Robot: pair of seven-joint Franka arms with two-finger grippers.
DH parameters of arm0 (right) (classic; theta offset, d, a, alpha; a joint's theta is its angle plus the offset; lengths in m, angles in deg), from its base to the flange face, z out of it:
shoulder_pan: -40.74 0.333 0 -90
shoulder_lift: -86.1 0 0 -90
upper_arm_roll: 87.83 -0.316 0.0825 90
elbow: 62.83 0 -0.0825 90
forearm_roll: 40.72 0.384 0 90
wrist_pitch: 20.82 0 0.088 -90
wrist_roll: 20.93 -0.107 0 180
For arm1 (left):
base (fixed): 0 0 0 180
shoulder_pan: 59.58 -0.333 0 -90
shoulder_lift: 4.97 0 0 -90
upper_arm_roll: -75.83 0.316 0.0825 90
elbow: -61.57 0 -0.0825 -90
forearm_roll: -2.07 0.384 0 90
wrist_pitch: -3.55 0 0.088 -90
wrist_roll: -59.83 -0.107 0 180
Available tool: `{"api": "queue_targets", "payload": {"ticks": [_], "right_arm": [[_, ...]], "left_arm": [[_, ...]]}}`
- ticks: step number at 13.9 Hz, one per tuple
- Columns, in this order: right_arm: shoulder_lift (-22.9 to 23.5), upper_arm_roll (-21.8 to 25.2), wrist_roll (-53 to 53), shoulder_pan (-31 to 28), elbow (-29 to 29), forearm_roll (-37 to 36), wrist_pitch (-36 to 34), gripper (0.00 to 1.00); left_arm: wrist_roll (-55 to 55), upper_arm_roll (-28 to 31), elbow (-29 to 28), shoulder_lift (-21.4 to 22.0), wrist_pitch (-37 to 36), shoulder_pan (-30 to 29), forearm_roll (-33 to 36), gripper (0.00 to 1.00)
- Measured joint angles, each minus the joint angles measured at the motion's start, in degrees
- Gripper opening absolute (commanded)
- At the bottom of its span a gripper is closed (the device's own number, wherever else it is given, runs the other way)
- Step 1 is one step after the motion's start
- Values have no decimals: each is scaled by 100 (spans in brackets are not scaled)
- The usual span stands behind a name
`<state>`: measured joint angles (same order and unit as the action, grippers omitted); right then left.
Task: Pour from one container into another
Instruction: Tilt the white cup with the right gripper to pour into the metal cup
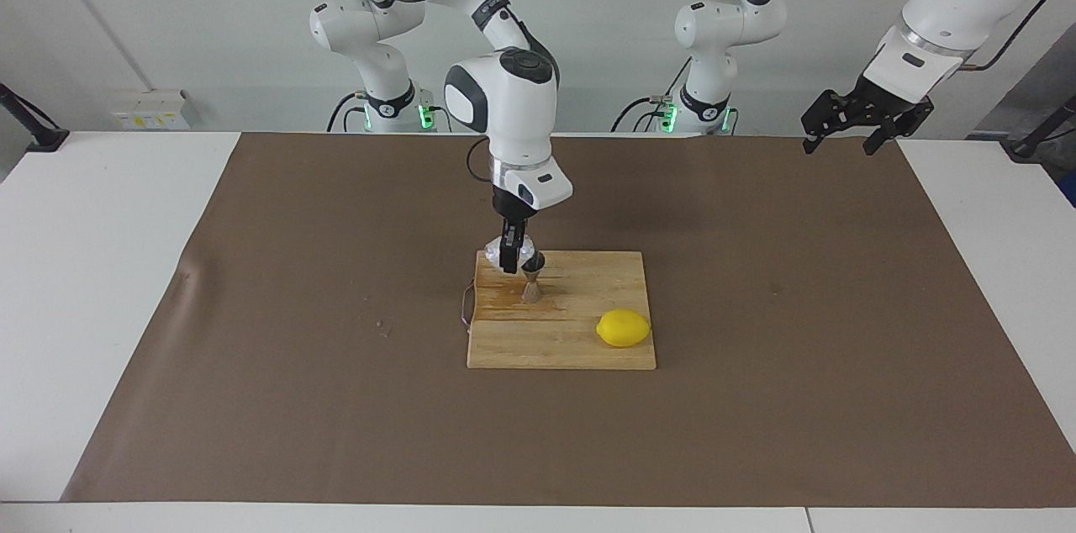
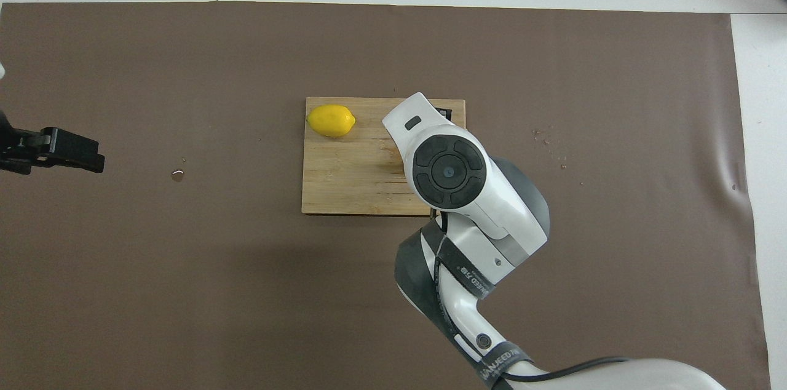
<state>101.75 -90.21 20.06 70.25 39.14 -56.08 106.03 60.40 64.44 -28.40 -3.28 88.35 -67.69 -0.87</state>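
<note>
My right gripper (image 1: 508, 262) is shut on the whitish faceted glass cup (image 1: 494, 250) and holds it just above the wooden board (image 1: 572, 352), at the corner nearest the robots on the right arm's side. The cup is right beside the rim of the small steel jigger (image 1: 533, 281), which stands upright on the board. In the overhead view the right arm's hand hides both cup and jigger. My left gripper (image 1: 841, 138) waits open and empty, raised over the left arm's end of the table; it also shows in the overhead view (image 2: 61, 150).
A yellow lemon (image 1: 624, 328) lies on the board (image 2: 344, 187), farther from the robots than the jigger; it also shows in the overhead view (image 2: 331, 120). The board is wet around the jigger. A brown mat (image 1: 252, 398) covers the table. A droplet (image 2: 177, 175) lies on the mat.
</note>
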Motion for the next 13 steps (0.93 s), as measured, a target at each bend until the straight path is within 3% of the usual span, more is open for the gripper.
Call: {"api": "queue_targets", "payload": {"ticks": [9,13], "right_arm": [[0,6,-151,-67,0,16,46,21],[-2,15,-252,-148,-1,371,259,21]], "left_arm": [[0,0,0,0,0,0,0,100],[0,0,0,0,0,0,0,100]]}}
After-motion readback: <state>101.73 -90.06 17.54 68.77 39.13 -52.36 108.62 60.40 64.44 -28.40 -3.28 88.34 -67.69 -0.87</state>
